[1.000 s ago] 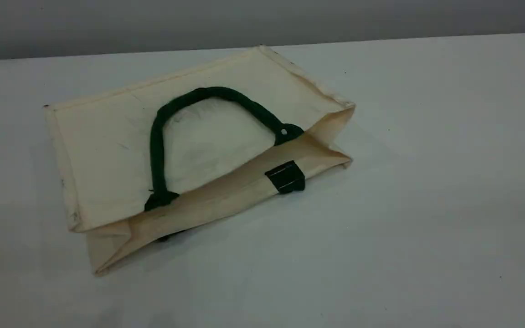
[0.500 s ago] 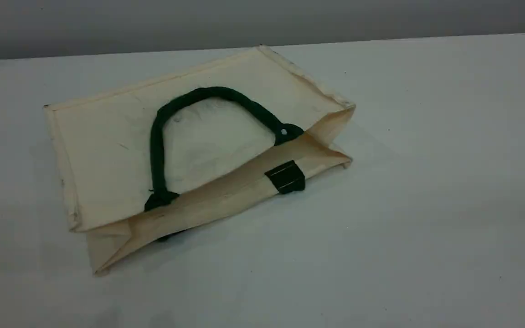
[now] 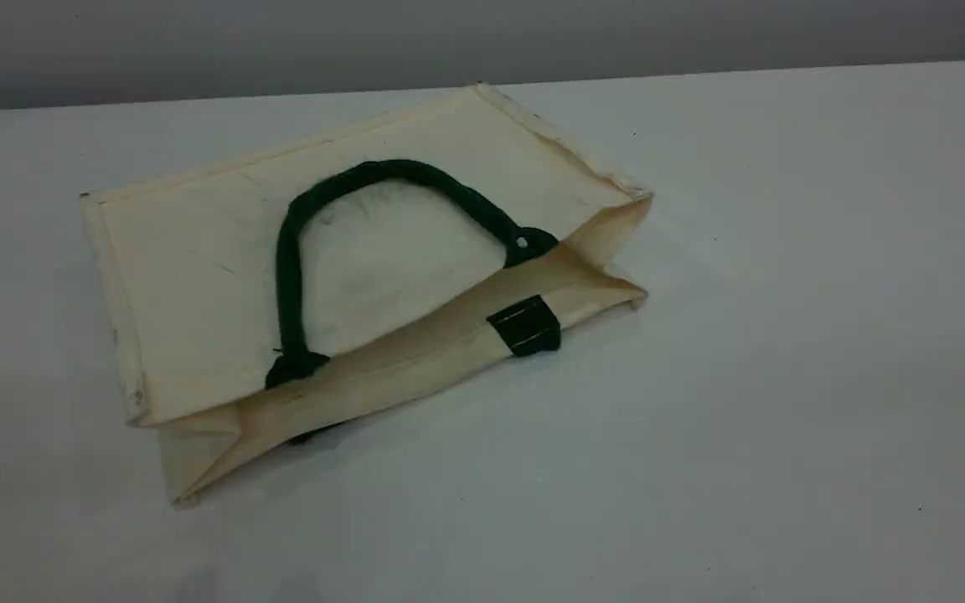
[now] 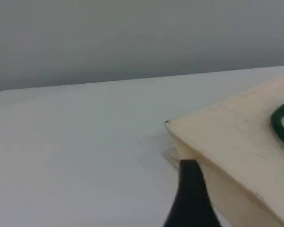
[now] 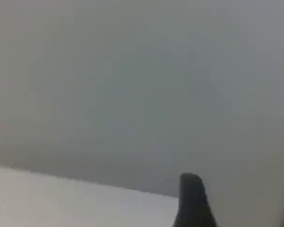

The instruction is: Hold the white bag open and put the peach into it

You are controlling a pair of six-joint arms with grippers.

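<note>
The white bag point(image 3: 365, 268) lies flat on its side on the table in the scene view. Its mouth faces the near right and gapes a little. One dark green rope handle point(image 3: 298, 209) curves across its top panel, and a green tab point(image 3: 524, 325) sits on the lower lip. The peach is out of view. Neither arm shows in the scene view. In the left wrist view one dark fingertip point(image 4: 191, 189) hovers by a corner of the bag point(image 4: 232, 142), holding nothing. The right wrist view shows one dark fingertip point(image 5: 193, 198) against the grey wall.
The pale table point(image 3: 784, 335) stretches to the right of and in front of the bag. Its far edge meets a grey wall point(image 3: 482, 33). The right wrist view catches a strip of the table point(image 5: 61, 198) below the wall.
</note>
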